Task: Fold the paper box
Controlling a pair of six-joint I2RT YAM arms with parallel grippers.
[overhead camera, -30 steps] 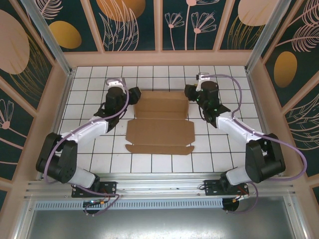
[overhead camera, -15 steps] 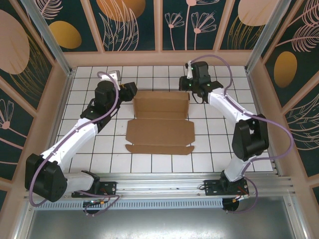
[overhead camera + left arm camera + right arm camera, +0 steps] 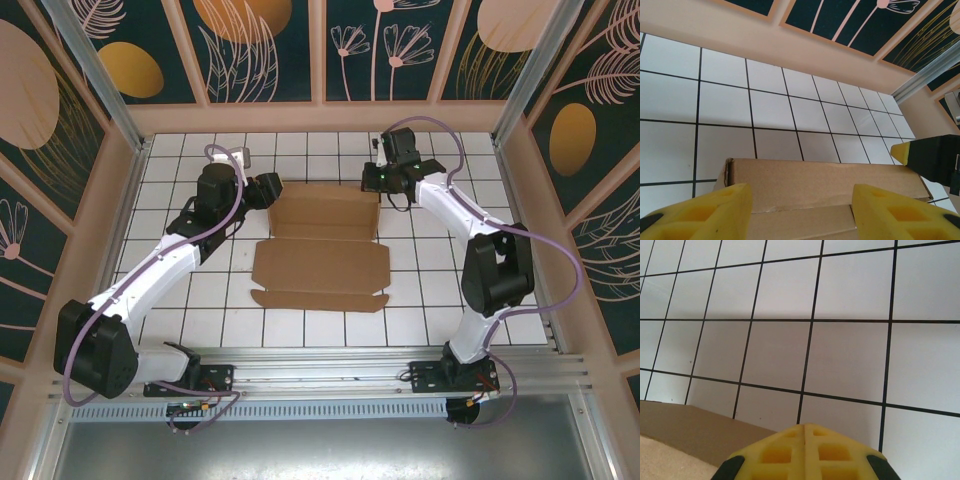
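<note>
The paper box (image 3: pixel 320 262) is plain brown cardboard in the middle of the tiled table. Its front flap lies flat, and its far part (image 3: pixel 326 208) is folded up into a low wall. My left gripper (image 3: pixel 268 188) is at the wall's left end. In the left wrist view this gripper (image 3: pixel 800 215) is open, its yellow fingers (image 3: pixel 715 212) spread wide over the cardboard (image 3: pixel 815 182) without pinching it. My right gripper (image 3: pixel 374 180) hovers at the wall's far right corner. In the right wrist view it (image 3: pixel 805 450) is shut on nothing, with the box edge (image 3: pixel 685 432) at lower left.
The white tiled table (image 3: pixel 180 160) is fenced by peach walls (image 3: pixel 320 118) at the back and sides. A metal rail (image 3: pixel 320 365) runs along the near edge. Bare tiles lie behind the box (image 3: pixel 765 105) and on both sides of it.
My right arm has swung from the box's right side to its far right corner, and its gripper has shut. My left arm has stretched out, keeping its open gripper at the box's left end.
</note>
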